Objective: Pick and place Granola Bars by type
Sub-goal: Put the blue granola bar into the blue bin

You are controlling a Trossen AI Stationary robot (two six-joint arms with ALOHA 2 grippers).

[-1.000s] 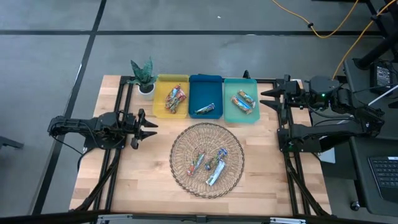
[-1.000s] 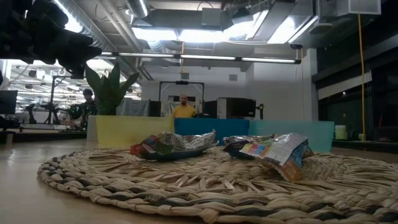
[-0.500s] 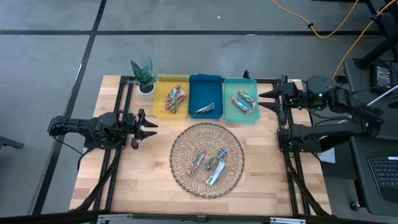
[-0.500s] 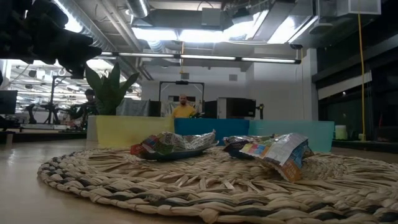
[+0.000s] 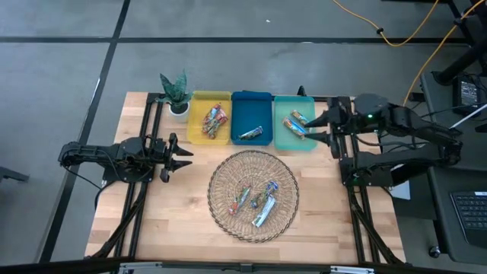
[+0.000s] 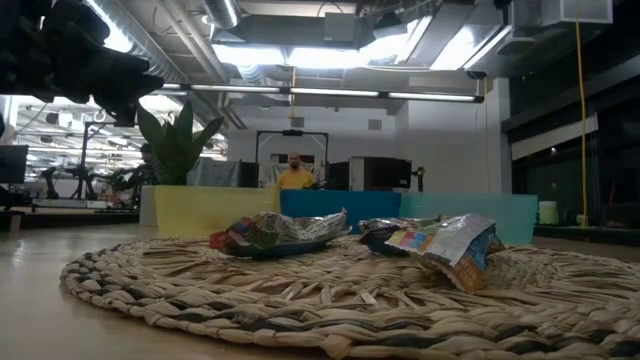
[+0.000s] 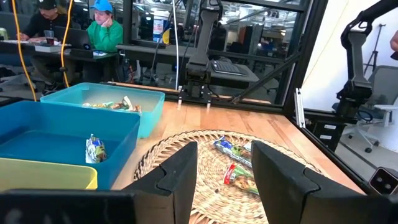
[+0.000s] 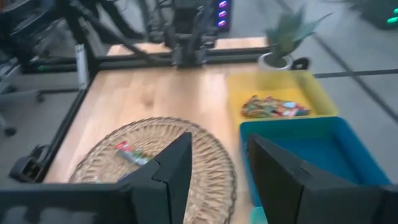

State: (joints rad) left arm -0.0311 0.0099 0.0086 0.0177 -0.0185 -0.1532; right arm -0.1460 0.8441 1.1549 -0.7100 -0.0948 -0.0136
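Over the right edge of the teal tray my right gripper hangs with its fingers spread and nothing between them. My left gripper waits above the bare wood at the left side of the table, its fingers likewise parted and empty.

Three granola bars lie in the round wicker basket at the middle of the table: a red-orange one toward my left arm, and two silver-and-blue ones lying close together beside it. Behind the basket three trays stand in a row, touching side to side. The yellow tray holds a small heap of red-orange bars, the blue tray holds a single bar near its front wall, and the teal tray holds two bars. A small potted plant stands just beside the yellow tray at the table's back corner.
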